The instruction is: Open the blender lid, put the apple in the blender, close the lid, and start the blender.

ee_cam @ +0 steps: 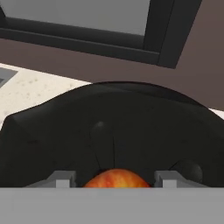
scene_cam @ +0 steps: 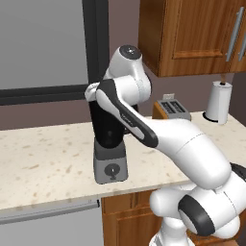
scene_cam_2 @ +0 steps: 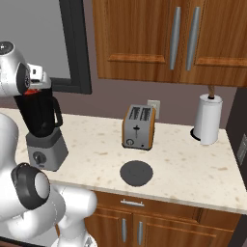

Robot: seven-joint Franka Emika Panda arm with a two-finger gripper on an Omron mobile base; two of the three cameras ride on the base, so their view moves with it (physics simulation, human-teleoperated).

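red apple (ee_cam: pixel 115 178) in hand (ee_cam: pixel 113 180) above blender (ee_cam: pixel 113 131); black lid (scene_cam_2: pixel 136 172) on counter (scene_cam_2: pixel 193 169)

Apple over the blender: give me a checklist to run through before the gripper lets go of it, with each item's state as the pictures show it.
1. Blender lid off the jar: ok; it lies flat on the counter, in front of the toaster.
2. Apple held between the fingers: ok in the hand view, with the gripper shut on it.
3. Apple above the blender mouth: ok; the dark jar opening lies straight below it.
4. Apple low enough to drop cleanly: cannot tell.
5. Blender upright on its base: ok.
6. Jar empty inside: cannot tell, too dark.
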